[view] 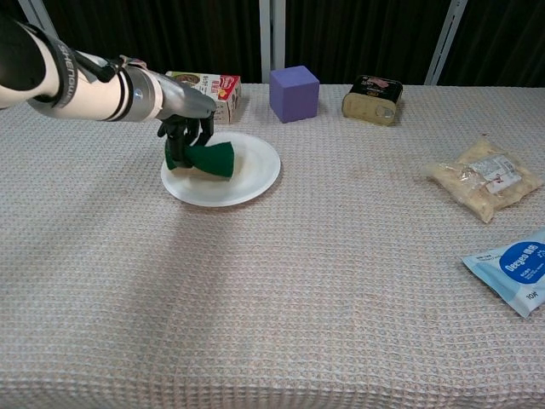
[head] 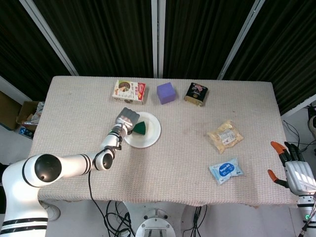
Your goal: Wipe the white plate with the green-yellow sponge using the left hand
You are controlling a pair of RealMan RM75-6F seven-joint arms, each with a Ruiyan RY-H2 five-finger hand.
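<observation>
The white plate (head: pixel 149 133) (view: pixel 247 175) lies left of the table's middle. My left hand (head: pixel 127 120) (view: pixel 185 126) hangs over the plate's left part and grips the green-yellow sponge (head: pixel 139 129) (view: pixel 212 159), green face outward, its lower edge down on the plate's surface. My right hand (head: pixel 295 168) sits beyond the table's right front corner with fingers spread and nothing in it; the chest view does not show it.
Along the far edge stand a food box (head: pixel 129 91) (view: pixel 206 86), a purple cube (head: pixel 166 93) (view: pixel 294 93) and a dark tin (head: pixel 196 94) (view: pixel 372 99). A snack bag (head: pixel 225 136) (view: pixel 485 181) and a blue pouch (head: pixel 226 171) (view: pixel 515 268) lie at the right.
</observation>
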